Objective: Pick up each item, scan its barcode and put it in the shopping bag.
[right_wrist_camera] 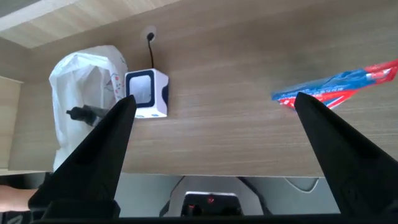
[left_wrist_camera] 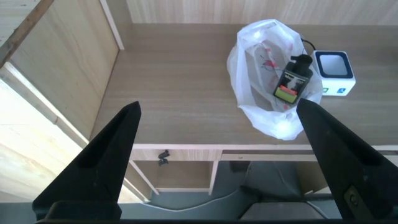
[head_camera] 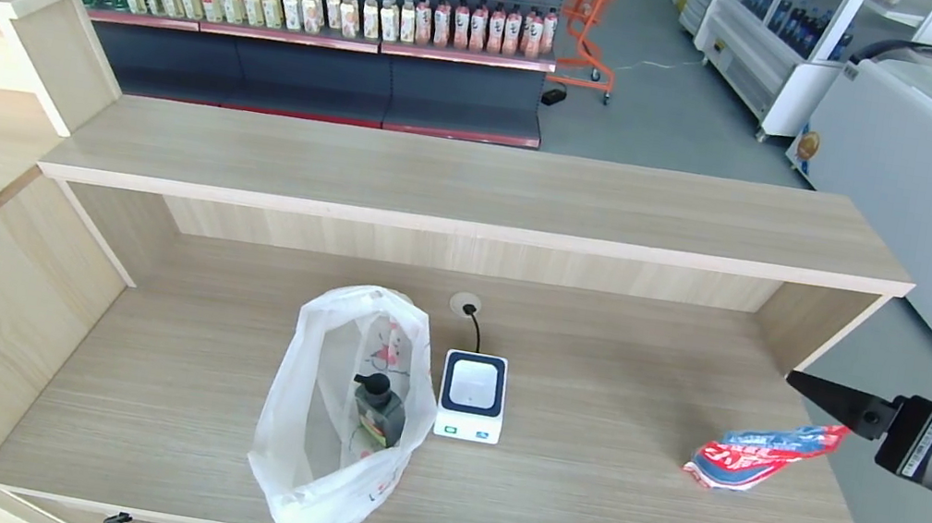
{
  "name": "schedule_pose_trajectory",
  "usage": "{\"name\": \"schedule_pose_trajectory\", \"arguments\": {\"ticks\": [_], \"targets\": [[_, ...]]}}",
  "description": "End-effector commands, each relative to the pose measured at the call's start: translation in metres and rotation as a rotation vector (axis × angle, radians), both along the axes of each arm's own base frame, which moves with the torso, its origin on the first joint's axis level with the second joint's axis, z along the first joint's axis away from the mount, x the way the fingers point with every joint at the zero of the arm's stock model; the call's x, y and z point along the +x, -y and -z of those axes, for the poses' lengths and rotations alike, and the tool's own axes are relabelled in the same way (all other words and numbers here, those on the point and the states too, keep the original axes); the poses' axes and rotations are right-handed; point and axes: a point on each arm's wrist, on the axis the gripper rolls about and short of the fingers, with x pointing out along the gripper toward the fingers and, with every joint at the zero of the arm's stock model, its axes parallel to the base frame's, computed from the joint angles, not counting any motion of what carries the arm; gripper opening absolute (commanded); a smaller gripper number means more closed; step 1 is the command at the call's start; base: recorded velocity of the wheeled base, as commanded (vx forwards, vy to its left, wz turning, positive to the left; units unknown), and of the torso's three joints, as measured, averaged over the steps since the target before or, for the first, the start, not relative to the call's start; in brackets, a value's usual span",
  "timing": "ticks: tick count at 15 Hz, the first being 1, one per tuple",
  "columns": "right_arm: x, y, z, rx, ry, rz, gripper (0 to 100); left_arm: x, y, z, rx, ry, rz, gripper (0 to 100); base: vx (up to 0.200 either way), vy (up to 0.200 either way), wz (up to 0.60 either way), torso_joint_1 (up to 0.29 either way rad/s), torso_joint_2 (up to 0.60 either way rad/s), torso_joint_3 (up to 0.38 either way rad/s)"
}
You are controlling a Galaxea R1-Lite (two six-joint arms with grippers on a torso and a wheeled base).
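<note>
head view: a white scanner [head_camera: 472, 395] stands near the middle of the wooden desk [head_camera: 595, 507], its black cable [head_camera: 474, 330] running to a round port just behind it. the shopping bag [head_camera: 305, 451] lies open, just beside the scanner on the robot's left, with a dark pump bottle [head_camera: 379, 411] inside and what may be a printed pouch behind it. a red and blue snack packet [head_camera: 763, 454] lies flat well apart from the scanner on the robot's right, near the desk's right edge. the right tool [head_camera: 815, 392] hangs past the packet, farther from the scanner, not touching it.

left wrist view: the left tool [left_wrist_camera: 219, 104] has its two black fingers spread wide, gripping nothing, above the desk's front edge. it is well apart from the scanner, on the bag's side.

right wrist view: the right tool's fingers stand wide apart and bare, with the scanner and the packet seen beyond them on the desk.
</note>
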Motion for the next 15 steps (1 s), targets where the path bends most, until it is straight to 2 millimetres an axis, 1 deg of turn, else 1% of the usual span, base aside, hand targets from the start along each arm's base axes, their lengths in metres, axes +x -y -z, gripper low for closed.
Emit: {"name": "schedule_pose_trajectory", "arguments": {"ticks": [1, 3, 7, 11, 14, 15], "targets": [[0.000, 0.004, -0.001, -0.003, 0.001, 0.029, 100, 0.000, 0.000, 0.000, -0.007, -0.002, 0.000, 100, 0.000, 0.000, 0.00, 0.000, 0.00, 0.000], [0.001, 0.005, 0.001, -0.011, -0.008, 0.065, 100, 0.000, 0.000, 0.000, -0.012, -0.002, -0.002, 100, 0.000, -0.200, 0.00, 0.002, 0.00, 0.000], [0.002, 0.005, 0.007, 0.047, -0.052, 0.085, 100, 0.000, 0.000, 0.000, -0.012, 0.000, -0.002, 100, 0.000, -0.200, 0.00, 0.001, 0.00, 0.006], [0.003, 0.006, 0.012, 0.105, -0.109, 0.117, 100, 0.000, 0.000, 0.000, -0.009, -0.002, -0.002, 100, 0.000, 0.000, 0.00, 0.000, 0.00, 0.000], [0.004, 0.006, 0.013, 0.104, -0.115, 0.128, 100, 0.000, 0.000, 0.000, -0.007, -0.002, -0.002, 100, -0.200, 0.000, 0.00, 0.007, 0.00, 0.002], [0.005, 0.007, 0.011, 0.130, -0.112, 0.151, 100, 0.000, 0.000, 0.000, -0.006, -0.002, -0.002, 100, 0.000, 0.000, 0.00, 0.000, 0.00, 0.000]]}}
